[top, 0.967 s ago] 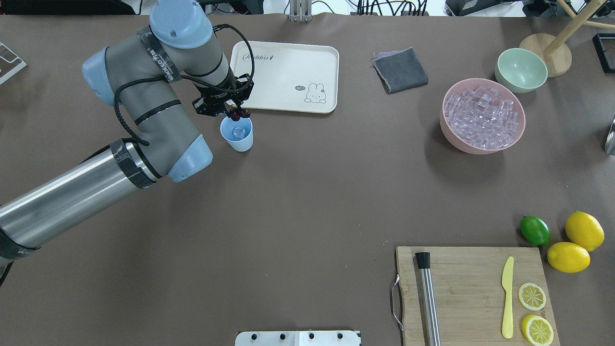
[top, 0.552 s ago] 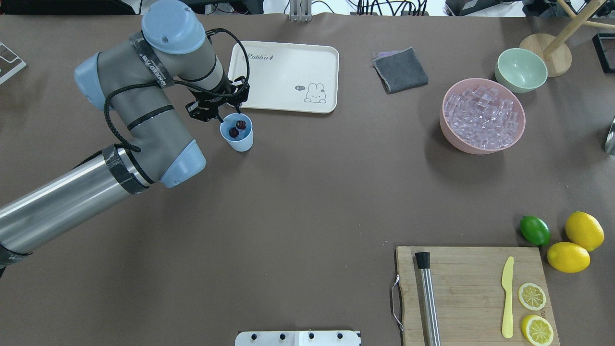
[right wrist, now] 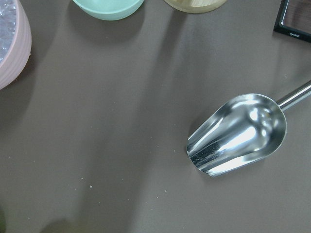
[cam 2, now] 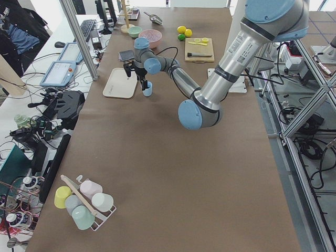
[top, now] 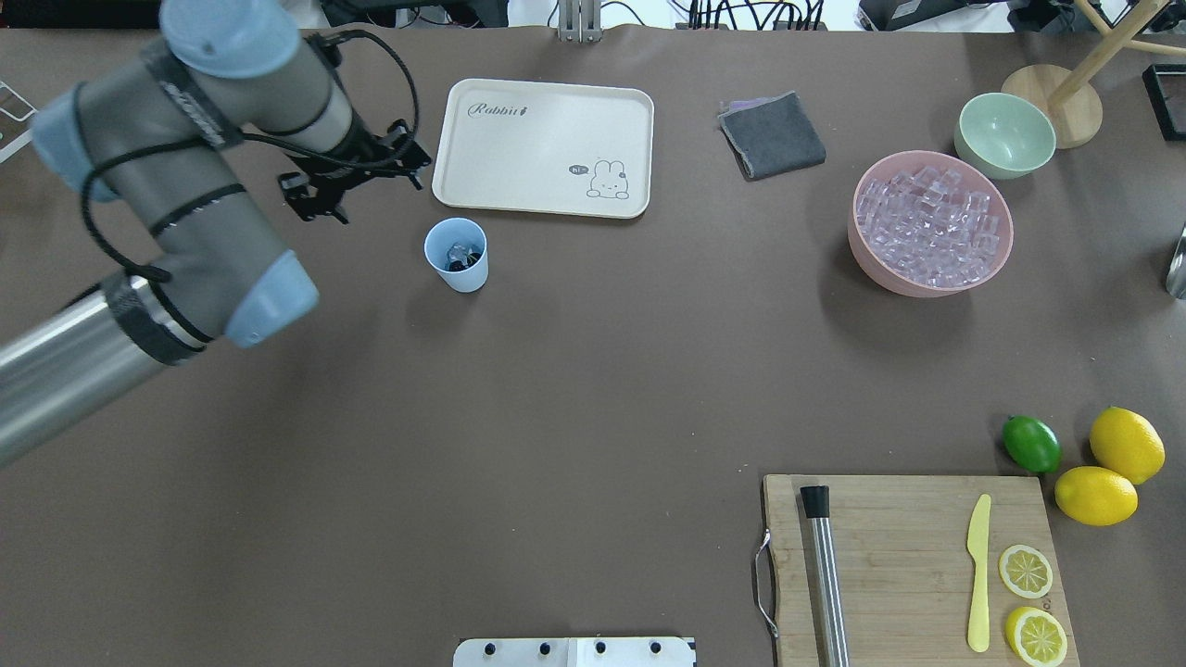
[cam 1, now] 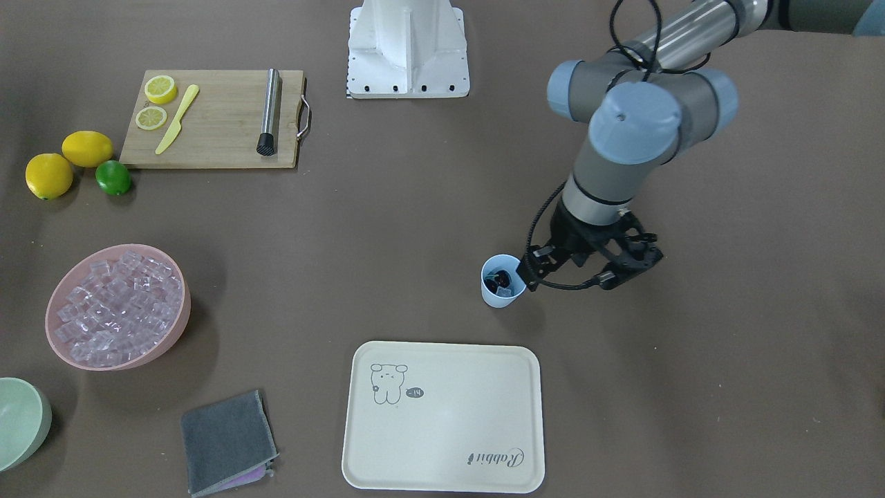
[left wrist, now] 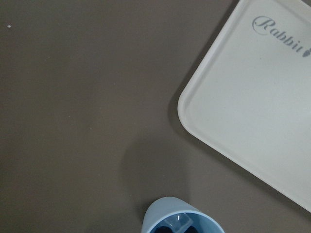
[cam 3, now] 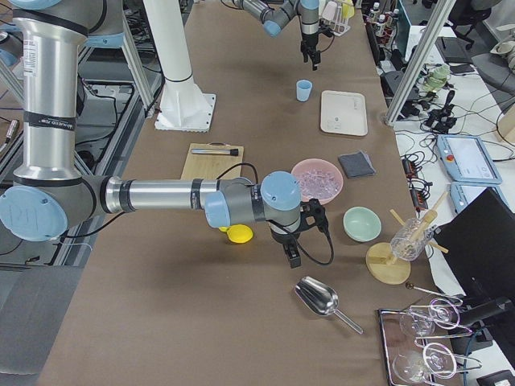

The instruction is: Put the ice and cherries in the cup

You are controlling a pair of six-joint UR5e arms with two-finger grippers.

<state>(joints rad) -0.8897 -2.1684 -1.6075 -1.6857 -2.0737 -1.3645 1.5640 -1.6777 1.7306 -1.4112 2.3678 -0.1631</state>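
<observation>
Cream tray (top: 542, 139): script word "Rabbit" (top: 496, 109) printed in one corner, small carrot-like mark right after it. Same word shows large in left wrist view, and upside down in front-facing view.

Same tray, opposite corner: bunny drawing (top: 607, 181) with small dark speech bubble (top: 579, 169) beside it, reads "hi~".

Black tape band (top: 185, 102) on left arm: white lettering, too small to read.

No other legible text.
</observation>
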